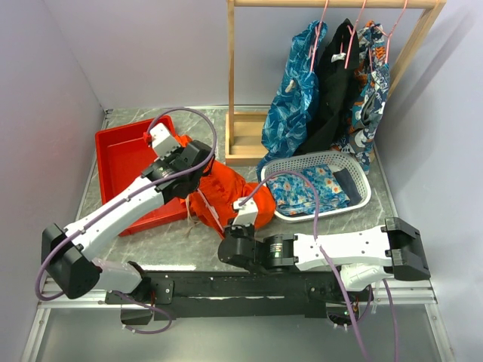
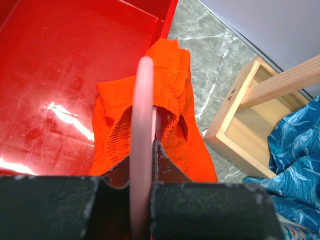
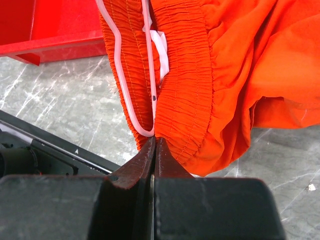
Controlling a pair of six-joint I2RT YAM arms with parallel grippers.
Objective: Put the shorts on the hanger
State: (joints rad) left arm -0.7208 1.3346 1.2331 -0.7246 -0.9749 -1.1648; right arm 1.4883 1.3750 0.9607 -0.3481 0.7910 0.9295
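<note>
While the bright orange-red fabric shorts [image 1: 226, 188] hang bunched over the grey marbled table [image 1: 170, 240], between the red plastic bin [image 1: 121, 154] and the white slatted basket [image 1: 339, 209], their gathered elastic waistband wraps one bend of the thin pink wire hanger [image 2: 142, 100]. Your left gripper [image 2: 144, 162] reaches diagonally past the bin's corner, jaws clamped on the hanger wire. Your right gripper [image 3: 154, 145] is on a forearm that lies along the near edge and pinches the waistband's edge tight, just beside that bend.

Plain pale lilac walls [image 1: 151, 53], grey marble tabletop [image 1: 173, 241], pale wooden rack [image 1: 232, 60] at one o'clock, soft even light
</note>
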